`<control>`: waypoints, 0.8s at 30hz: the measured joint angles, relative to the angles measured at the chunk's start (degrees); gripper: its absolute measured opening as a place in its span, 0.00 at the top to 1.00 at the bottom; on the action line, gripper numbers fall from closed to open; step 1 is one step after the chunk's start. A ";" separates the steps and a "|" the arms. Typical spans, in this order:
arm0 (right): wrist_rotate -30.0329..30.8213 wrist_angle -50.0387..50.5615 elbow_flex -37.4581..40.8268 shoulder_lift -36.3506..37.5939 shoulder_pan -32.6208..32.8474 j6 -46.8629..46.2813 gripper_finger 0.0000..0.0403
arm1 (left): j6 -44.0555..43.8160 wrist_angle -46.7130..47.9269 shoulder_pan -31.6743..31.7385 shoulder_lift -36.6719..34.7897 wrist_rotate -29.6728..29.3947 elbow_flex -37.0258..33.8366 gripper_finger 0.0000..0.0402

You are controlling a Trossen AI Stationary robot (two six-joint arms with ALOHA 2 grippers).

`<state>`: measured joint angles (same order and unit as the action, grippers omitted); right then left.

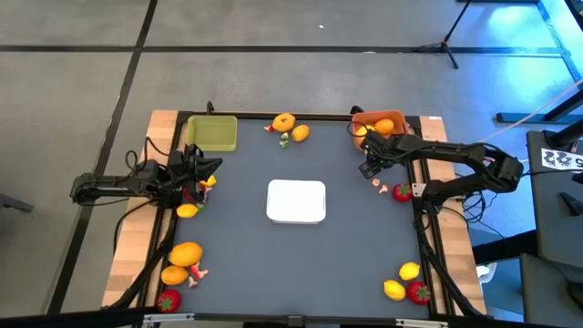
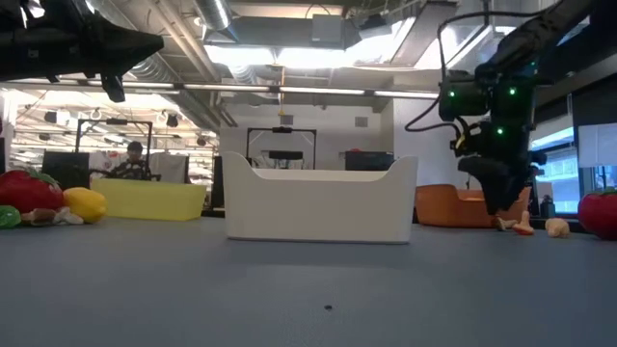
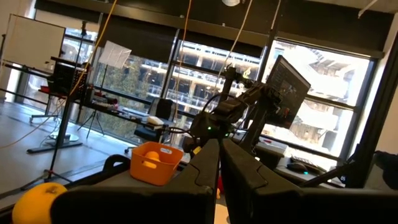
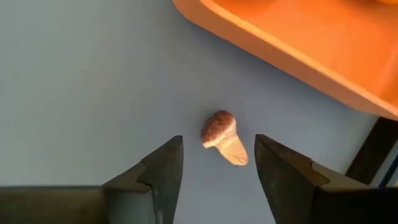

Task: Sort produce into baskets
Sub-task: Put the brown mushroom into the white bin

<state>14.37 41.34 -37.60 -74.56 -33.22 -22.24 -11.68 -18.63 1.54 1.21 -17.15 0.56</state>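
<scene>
- Right end effector (image 4: 219,163) poised low over the dark grey tabletop (image 1: 273,264), dark fingers spread to either side of a small brown-capped, pale-stemmed mushroom-like piece (image 4: 222,137), not touching it.
- Square orange plastic basket (image 1: 375,124) just beside, at the far right corner, holding an orange round toy fruit (image 1: 384,127).
- Left end effector (image 1: 206,167) at the left edge, fingers pressed together, gripping nothing visible.
- Square yellow-green plastic basket (image 1: 212,133) at the far left.
- White rectangular basket (image 1: 296,201) at the centre.
- Red tomato-like toy (image 1: 402,191) right of the white basket.
- More yellow, orange and red toy fruits at the near left and near right corners.
</scene>
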 joint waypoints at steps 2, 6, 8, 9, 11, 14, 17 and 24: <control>-0.02 -1.17 1.06 0.00 -0.75 0.36 0.54 | 0.02 0.00 0.00 0.00 0.00 0.00 0.97; -0.04 -3.79 2.86 0.00 -1.09 1.51 0.56 | 0.02 0.00 0.00 0.00 0.00 0.00 0.97; -0.80 -4.84 3.44 0.00 -1.06 1.64 0.57 | 0.04 0.00 0.00 0.00 0.00 0.00 0.97; -1.41 -5.37 3.67 0.00 -1.06 1.78 0.58 | 0.04 0.00 0.00 0.00 0.00 0.00 0.97; -1.97 -5.55 3.84 0.00 -1.04 2.05 0.60 | 0.04 0.00 0.00 0.00 0.00 0.00 0.97; -1.97 -5.60 3.86 0.00 -1.04 2.73 0.65 | 0.04 0.00 0.00 0.00 0.00 0.02 0.97; -1.99 -5.81 3.86 0.00 -1.02 3.44 0.71 | 0.04 -0.01 0.00 0.00 0.00 0.00 0.97; -1.99 -5.85 3.84 0.00 -1.02 4.98 0.84 | 0.04 -0.02 0.00 0.00 0.00 0.00 0.97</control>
<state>12.38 35.49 -33.76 -74.56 -34.24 -17.26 -11.64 -18.65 1.54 1.21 -17.15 0.56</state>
